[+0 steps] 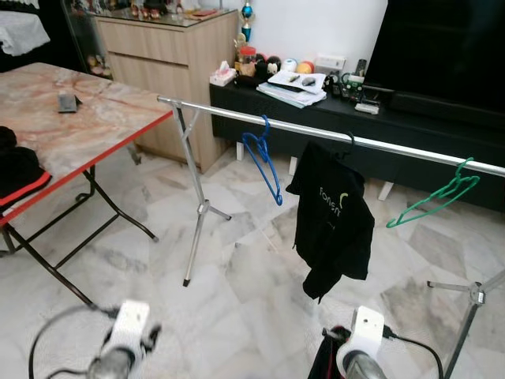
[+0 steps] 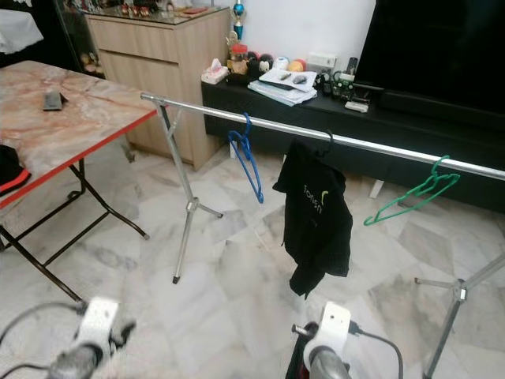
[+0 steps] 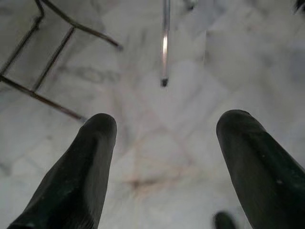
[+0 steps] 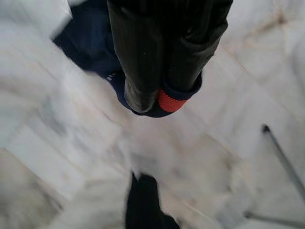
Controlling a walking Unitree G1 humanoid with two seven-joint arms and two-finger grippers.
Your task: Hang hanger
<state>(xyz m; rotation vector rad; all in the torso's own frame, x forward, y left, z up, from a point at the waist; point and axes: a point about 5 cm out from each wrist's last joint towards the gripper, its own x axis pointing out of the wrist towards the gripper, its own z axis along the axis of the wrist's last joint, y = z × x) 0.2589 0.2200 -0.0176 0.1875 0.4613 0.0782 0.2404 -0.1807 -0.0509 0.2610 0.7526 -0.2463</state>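
two claws low over the marble floor (image 1: pixel 237 308). right claw (image 4: pixel 159 98) has its black fingers pinched together on a dark navy garment with a red trim (image 4: pixel 169 101), the cloth hanging under the fingertips. left claw (image 3: pixel 162 143) is spread wide, holding nothing, pointing down at the floor near the rack's foot (image 3: pixel 164 82).

out ahead, the silver rail (image 1: pixel 316 130) runs across from upper left down toward the right. blue hanger (image 1: pixel 263 162) hooked near the left part of the rail, long axis tilted steeply downward. black shirt (image 1: pixel 335 221) on its own hanger mid-rail, hanging straight down. green hanger (image 1: pixel 438 197) hooked toward the right end, long axis slanting down to the left.

marble-topped desk (image 1: pixel 71 118) with a red edge stands off to the left.
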